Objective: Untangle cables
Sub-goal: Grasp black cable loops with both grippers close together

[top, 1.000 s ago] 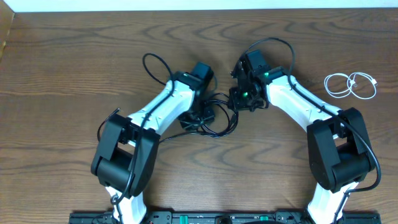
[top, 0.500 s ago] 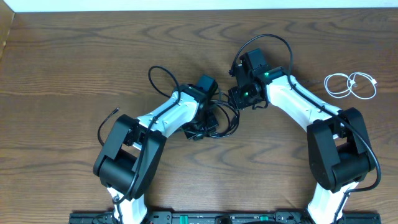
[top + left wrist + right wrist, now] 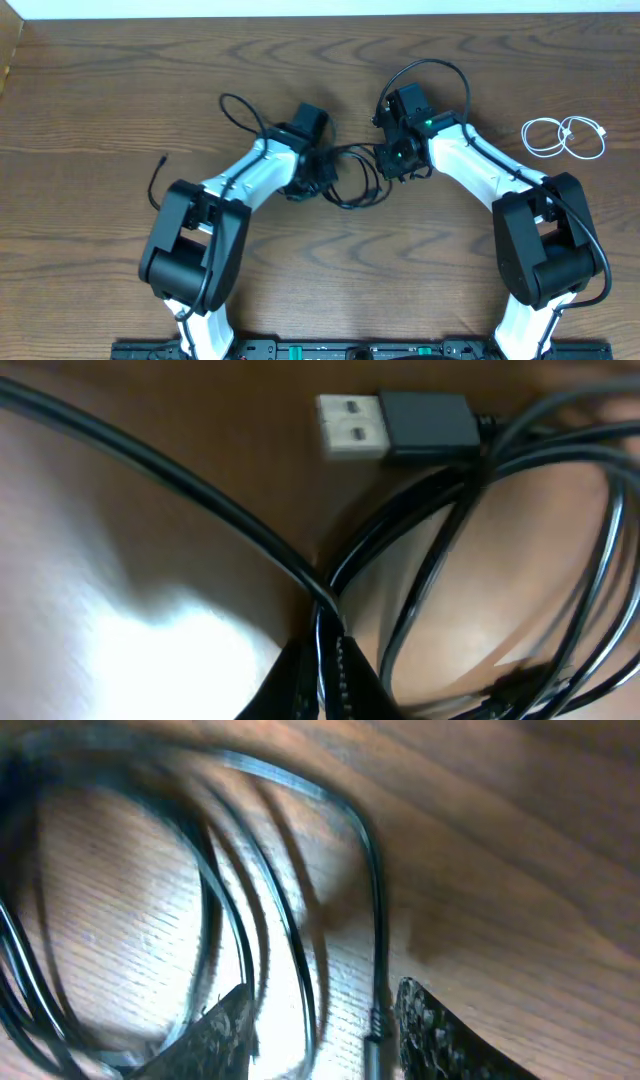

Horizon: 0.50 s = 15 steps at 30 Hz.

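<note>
Left gripper [image 3: 320, 675] is clenched on one black strand [image 3: 200, 500], pinched right at the fingertips; the USB plug [image 3: 352, 426] lies flat on the wood just beyond, its cord running into the black cables [image 3: 420, 500], which are heaped as crossing loops on the table [image 3: 100, 80] between the two arms. Right gripper [image 3: 320, 1030] hangs low over the other side of the heap with its fingers apart, a thin cord [image 3: 372, 920] passing through the gap, not pinched. White cable [image 3: 562, 138] lies coiled well apart at the right edge, already free of the heap. Risks: the left hold is shallow, so a quick pull may slip the strand out; the held strand crosses under several loops, so with nothing pinning the other side the whole heap may drag along, or the crossings may cinch tighter; the plug may snag in a loop
</note>
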### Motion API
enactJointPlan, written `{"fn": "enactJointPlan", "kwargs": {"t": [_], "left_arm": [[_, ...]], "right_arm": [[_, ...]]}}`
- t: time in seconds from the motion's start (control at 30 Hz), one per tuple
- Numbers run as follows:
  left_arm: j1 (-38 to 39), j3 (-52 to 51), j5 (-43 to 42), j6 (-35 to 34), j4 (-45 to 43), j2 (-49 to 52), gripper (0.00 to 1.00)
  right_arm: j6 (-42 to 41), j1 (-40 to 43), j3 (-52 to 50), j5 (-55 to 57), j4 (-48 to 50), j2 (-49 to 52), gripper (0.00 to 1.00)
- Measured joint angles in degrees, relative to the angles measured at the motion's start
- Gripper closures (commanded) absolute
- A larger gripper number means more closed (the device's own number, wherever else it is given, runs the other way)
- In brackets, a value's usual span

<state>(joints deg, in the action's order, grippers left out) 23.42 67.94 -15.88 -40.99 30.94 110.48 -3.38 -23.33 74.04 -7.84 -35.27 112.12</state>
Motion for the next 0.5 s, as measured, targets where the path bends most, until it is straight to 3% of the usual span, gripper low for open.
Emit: {"fn": "enactJointPlan", "kwargs": {"t": [0.23,0.5], "left_arm": [[-4.59,-0.09,-6.99,2.49,-2.47,0.02,0.93],[-8.94,0.39,-23.17,4.0,-2.91,0.04,0.93]], "right_arm": [[-0.02,0.0,-2.27,0.15,0.52,0.0,0.57],[0.02,0.02,-2.97,0.22,2.16,0.0,0.53]]}}
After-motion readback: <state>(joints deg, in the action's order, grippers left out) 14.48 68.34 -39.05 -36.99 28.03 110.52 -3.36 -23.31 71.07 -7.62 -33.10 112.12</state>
